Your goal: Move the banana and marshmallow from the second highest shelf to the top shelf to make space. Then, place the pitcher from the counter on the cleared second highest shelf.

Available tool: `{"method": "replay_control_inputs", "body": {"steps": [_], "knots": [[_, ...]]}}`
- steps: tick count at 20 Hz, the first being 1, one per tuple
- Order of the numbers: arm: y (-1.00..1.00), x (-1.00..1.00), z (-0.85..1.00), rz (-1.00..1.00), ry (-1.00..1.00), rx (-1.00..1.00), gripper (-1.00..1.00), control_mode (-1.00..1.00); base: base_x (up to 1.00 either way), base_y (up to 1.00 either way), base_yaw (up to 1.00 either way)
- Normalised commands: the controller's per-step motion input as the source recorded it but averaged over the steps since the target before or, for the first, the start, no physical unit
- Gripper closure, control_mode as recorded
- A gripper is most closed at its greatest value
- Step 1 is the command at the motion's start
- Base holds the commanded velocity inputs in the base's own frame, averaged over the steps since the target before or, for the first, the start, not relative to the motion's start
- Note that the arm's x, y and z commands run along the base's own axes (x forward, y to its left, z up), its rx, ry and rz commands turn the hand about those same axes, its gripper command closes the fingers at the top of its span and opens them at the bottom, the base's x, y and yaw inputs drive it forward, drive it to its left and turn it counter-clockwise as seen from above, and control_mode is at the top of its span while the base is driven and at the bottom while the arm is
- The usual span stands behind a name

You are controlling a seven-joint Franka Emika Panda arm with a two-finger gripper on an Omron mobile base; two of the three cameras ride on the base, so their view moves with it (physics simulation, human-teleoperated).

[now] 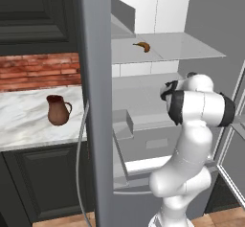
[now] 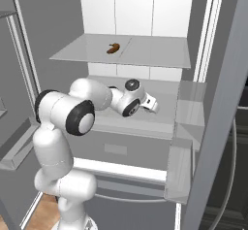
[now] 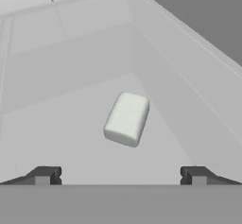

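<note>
A grey-walled shelf stack stands beside a white marble table backed by red brick. The left base view alone shows the reddish-brown pitcher upright on that table. The banana lies on the top shelf. The hand view shows the end effector spread wide, empty, with the white marshmallow resting on the second highest shelf just ahead.
</note>
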Motion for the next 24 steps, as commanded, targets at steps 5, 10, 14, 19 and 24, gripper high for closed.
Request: {"method": "replay_control_inputs", "body": {"steps": [5, 10, 14, 19, 24], "knots": [[-0.17, 0.41, -0.28, 0.0, 0.0, 0.03, -1.0, -1.0, 0.0, 0.0, 0.0], [-0.04, 0.44, -0.21, 0.0, 0.0, 0.0, -1.0, -1.0, 0.0, 0.0, 0.0], [0.0, 0.41, -0.19, 0.0, 0.01, 0.0, -1.0, -1.0, 0.0, 0.0, 0.0], [0.0, 0.29, -0.25, 0.0, 0.03, 0.0, 1.0, -1.0, 0.0, 0.0, 0.0], [0.0, -0.07, -0.29, 0.0, 0.09, 0.0, 1.0, -1.0, 0.0, 0.0, 0.0]]}}
